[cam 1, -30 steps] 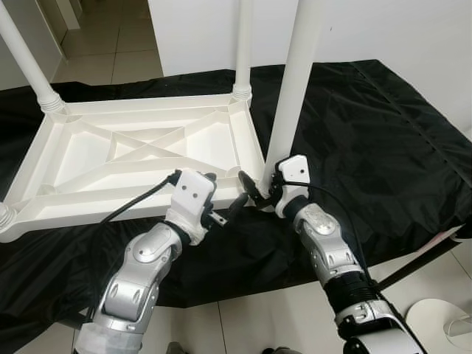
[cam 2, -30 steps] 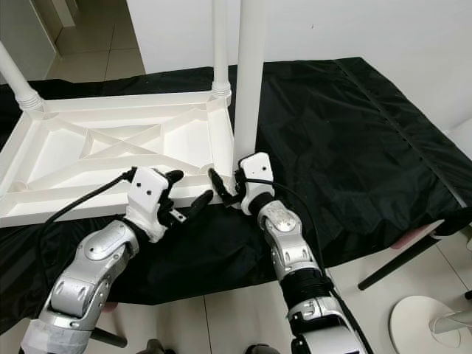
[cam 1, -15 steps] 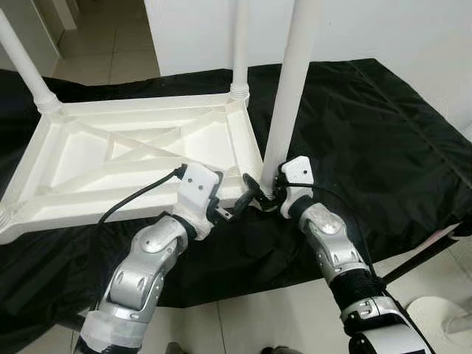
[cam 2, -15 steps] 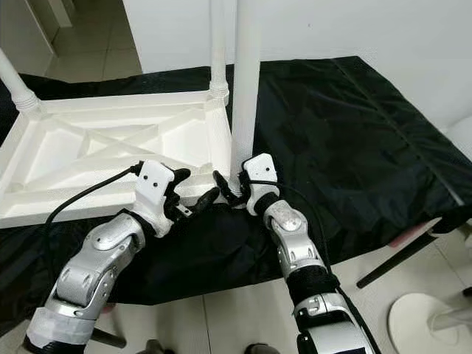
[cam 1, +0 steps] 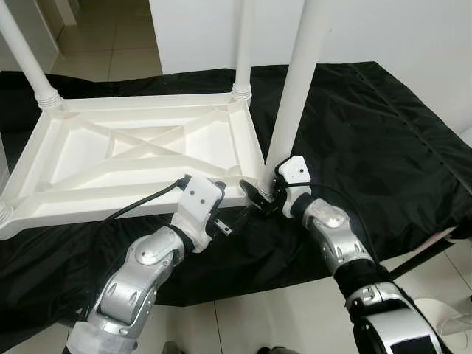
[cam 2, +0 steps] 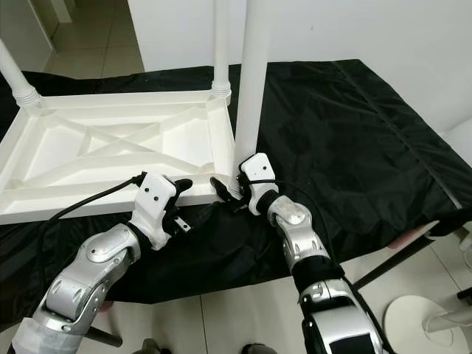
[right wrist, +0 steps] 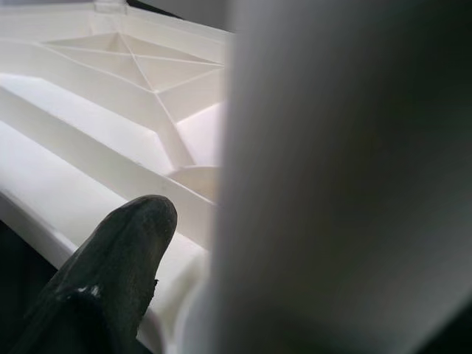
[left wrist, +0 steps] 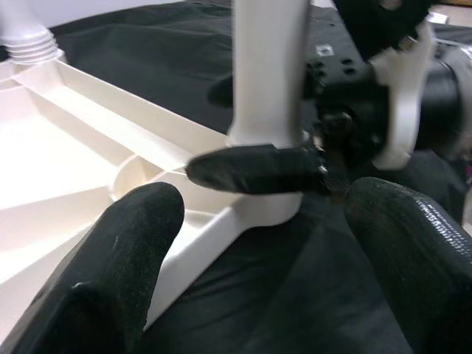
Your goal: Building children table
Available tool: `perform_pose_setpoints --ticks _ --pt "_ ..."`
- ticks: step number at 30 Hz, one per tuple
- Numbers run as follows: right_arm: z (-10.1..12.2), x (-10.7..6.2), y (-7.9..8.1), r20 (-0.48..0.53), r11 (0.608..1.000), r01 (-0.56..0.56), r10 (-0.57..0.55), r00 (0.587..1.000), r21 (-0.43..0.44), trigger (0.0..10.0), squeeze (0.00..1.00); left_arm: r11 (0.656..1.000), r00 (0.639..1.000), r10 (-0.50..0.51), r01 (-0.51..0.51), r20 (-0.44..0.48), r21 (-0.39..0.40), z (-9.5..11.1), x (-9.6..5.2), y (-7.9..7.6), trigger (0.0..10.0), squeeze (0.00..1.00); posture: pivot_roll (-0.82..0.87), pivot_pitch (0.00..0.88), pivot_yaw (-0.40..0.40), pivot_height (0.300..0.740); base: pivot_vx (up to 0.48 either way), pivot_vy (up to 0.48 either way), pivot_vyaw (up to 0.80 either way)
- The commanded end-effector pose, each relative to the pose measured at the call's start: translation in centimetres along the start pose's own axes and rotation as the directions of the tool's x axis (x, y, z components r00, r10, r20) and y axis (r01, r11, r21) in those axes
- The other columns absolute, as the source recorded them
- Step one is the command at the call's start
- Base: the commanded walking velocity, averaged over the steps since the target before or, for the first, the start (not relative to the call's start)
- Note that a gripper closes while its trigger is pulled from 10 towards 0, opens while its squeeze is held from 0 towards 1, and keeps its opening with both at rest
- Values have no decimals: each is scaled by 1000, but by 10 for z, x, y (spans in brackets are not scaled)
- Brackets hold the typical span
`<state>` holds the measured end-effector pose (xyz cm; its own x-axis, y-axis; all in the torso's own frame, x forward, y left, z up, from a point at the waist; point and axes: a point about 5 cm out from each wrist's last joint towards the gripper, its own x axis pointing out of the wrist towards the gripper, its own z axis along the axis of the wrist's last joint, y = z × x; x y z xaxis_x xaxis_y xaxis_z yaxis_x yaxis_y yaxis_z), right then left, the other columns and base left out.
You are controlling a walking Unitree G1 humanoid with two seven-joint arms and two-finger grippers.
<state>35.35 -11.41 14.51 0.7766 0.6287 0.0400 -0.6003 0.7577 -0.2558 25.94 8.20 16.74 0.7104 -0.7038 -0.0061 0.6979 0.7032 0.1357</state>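
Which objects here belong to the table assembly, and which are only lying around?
Job: upturned white tabletop; near-corner leg, between right end effector's open fingers; left end effector, open beside that corner.

Just around: black cloth; white round base on the floor.

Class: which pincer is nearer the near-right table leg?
Right. The right pincer stands open around the leg at its base; the left pincer hovers open beside it, at the tabletop edge.

One upturned white plastic ribbed tabletop [cam 1: 140, 158]. On it, four white round plastic legs: far-left corner [cam 1: 26, 55], far-right corner [cam 1: 243, 44], near-right corner [cam 1: 295, 88], near-left stub [cam 1: 4, 214]. Beneath the tabletop, one black cloth [cam 1: 383, 125].
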Motion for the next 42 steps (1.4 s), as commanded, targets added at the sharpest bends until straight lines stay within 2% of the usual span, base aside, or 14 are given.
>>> perform_pose_setpoints --ticks 1,3,4,5,6,7,15,16,18,19,24,32,38,42 --pt "-1 2 1 -11 999 -33 33 999 -20 10000 0 985 985 -173 174 -23 6 -4 -3 -12 10000 0 15 70 -12 740 0 0 0" --pt "-1 2 1 -11 999 -33 33 999 -20 10000 0 985 985 -173 174 -23 6 -4 -3 -12 10000 0 15 70 -12 740 0 0 0" --pt "-1 2 0 -13 999 -43 42 999 -16 8745 0 984 984 -176 176 -32 20 -5 -4 -13 10000 0 15 70 -12 740 0 0 0" --pt "-1 2 0 -13 999 -43 42 999 -16 8745 0 984 984 -176 176 -32 20 -5 -4 -13 10000 0 15 70 -12 740 0 0 0" --pt "0 3 -1 -12 998 -57 57 998 -15 1333 0 985 985 -171 172 -38 27 -7 -5 -13 10000 0 18 70 -14 740 0 0 0" --pt "0 3 -2 -13 998 -64 64 998 -15 0 0 986 986 -165 166 -36 28 -6 -5 -13 10000 0 20 71 -18 740 0 0 0" --pt "-4 0 -3 -25 996 -84 84 996 -10 0 0 988 988 -152 153 -33 26 -5 -5 -13 10000 0 22 70 -26 740 0 0 0" --pt "-6 -1 -2 -32 996 -86 86 996 1 9294 0 988 988 -151 152 -32 24 -5 -6 -13 10000 0 21 70 -29 740 0 0 0" --pt "-8 -2 -1 -37 996 -87 87 996 9 9294 0 988 988 -150 151 -31 24 -5 -6 -14 10000 0 21 70 -29 740 0 0 0" --pt "-8 -3 -2 -27 998 -64 64 998 20 10000 0 989 988 -148 149 -33 21 -5 -6 -14 10000 0 21 72 -33 740 0 0 0" --pt "-3 -3 -6 11 994 31 -32 999 100 10000 0 990 989 -142 143 -38 10 -7 -8 -15 10000 0 21 72 -33 740 0 0 0" --pt "-1 -2 2 -16 972 155 -154 988 175 10000 0 991 990 -132 133 -47 14 -9 -10 -16 10000 0 26 71 -47 740 0 0 0" --pt "9 -5 16 -57 882 408 -407 912 236 10000 0 992 992 -121 122 -46 24 -8 -9 -14 10000 0 20 65 -55 740 0 0 0" --pt "8 -14 25 -105 744 626 -621 777 235 10000 0 993 992 -118 119 -45 23 -8 -9 -14 10000 0 23 60 -61 740 0 0 0"
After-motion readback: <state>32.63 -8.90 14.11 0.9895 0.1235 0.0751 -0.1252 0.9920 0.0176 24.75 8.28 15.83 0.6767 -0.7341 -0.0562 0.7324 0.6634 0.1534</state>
